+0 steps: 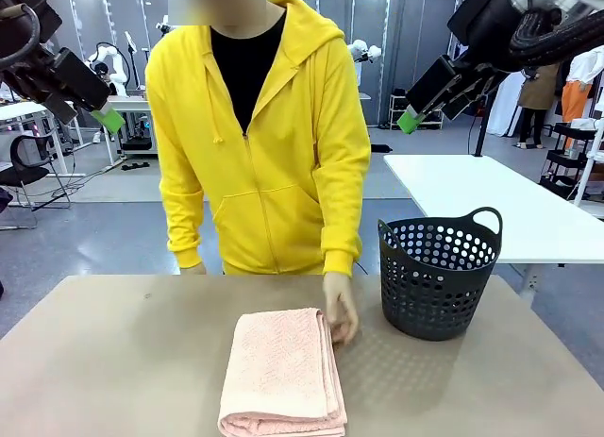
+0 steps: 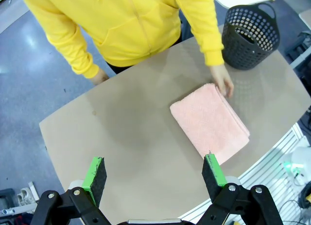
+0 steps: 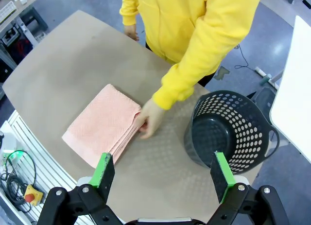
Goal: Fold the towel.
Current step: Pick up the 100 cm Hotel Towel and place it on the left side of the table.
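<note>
Pink towel [image 1: 283,371] lies folded on tabletop [image 1: 113,361], person's hand [image 1: 340,310] at its edge; both arms' jaws apart, empty, held high, so task looks ~done.

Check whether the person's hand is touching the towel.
Touching. The right wrist view shows the hand with its fingers laid on the folded towel's edge, no gap.

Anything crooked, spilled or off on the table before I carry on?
Nothing stands out. The towel lies flat, neatly folded, its layers stacked evenly, and the person's hand rests at its far corner. The basket stands upright beside it, apparently empty. Both grippers hang above the table with jaws open.
</note>
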`<state>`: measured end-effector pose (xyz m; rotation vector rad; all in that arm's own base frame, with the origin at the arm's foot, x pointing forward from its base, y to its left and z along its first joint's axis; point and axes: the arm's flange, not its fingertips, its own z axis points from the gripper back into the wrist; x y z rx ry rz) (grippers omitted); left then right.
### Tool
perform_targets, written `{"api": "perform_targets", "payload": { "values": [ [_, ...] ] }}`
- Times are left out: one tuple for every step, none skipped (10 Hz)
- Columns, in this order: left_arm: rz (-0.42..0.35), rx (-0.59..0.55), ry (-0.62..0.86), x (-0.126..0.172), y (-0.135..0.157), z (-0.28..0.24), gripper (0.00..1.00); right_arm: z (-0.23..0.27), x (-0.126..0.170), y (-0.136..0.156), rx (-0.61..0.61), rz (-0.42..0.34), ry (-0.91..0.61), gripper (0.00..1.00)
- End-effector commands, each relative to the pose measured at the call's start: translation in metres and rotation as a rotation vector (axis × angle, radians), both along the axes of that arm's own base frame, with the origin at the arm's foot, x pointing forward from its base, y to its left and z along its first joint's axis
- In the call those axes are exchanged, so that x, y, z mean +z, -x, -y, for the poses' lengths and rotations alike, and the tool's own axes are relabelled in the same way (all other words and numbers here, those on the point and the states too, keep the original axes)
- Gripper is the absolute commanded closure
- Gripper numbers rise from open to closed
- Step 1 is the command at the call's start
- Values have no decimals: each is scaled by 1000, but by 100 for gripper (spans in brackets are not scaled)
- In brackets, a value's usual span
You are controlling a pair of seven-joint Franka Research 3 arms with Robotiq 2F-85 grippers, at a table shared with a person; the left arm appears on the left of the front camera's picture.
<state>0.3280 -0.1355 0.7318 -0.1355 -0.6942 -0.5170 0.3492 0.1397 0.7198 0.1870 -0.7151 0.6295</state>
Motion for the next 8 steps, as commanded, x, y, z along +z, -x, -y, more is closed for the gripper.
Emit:
{"api": "perform_targets", "payload": {
  "values": [
    [-11,8,-1,4,-1,1,0,1,3,-1,-3,-8,4,0],
    [-11,8,-1,4,-1,1,0,1,3,-1,-3,-8,4,0],
    [-11,8,-1,4,-1,1,0,1,3,-1,-3,-8,4,0],
    [-11,8,-1,4,-1,1,0,1,3,-1,-3,-8,4,0],
    [-11,8,-1,4,-1,1,0,1,3,-1,-3,-8,4,0],
    [-11,8,-1,4,-1,1,0,1,3,-1,-3,-8,4,0],
    [-11,8,-1,4,-1,1,0,1,3,-1,-3,-8,4,0],
    [-11,8,-1,4,-1,1,0,1,3,-1,-3,-8,4,0]
  ]
}}
